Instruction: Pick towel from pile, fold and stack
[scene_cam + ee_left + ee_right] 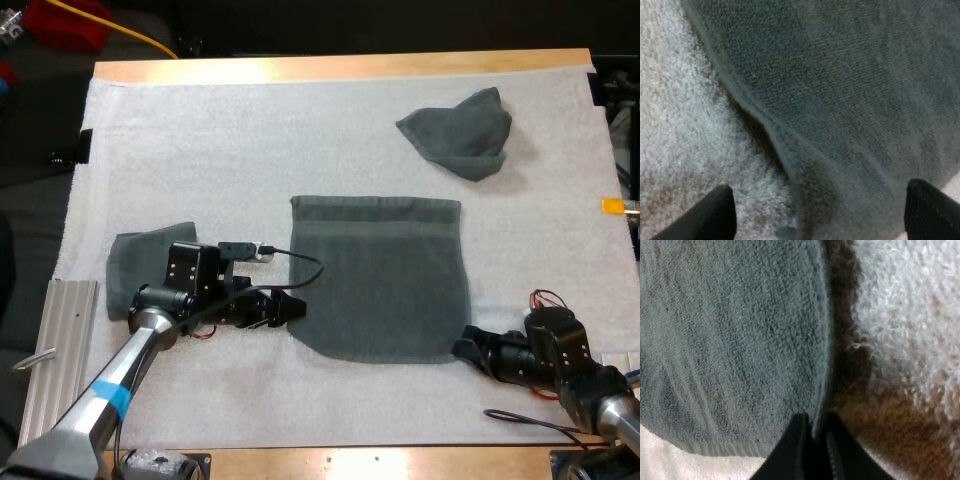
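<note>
right gripper was clamped on towel near-right corner; left gripper stood apart at near-left. A one-sided lift could skew the fold.

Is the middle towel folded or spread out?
Spread out. The middle towel lies flat on the mat as one broad sheet, its hem band showing along the far edge.

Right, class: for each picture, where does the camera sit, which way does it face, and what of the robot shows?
High view: behind both arms, facing forward and down over the mat; left gripper and right gripper sit at the spread towel's near corners.
Left wrist view: on the left arm, facing down at that towel's edge; own fingers apart.
Right wrist view: on the right arm, facing down at the towel's edge, pinched between own fingers.
Shared: the spread towel and mat.
</note>
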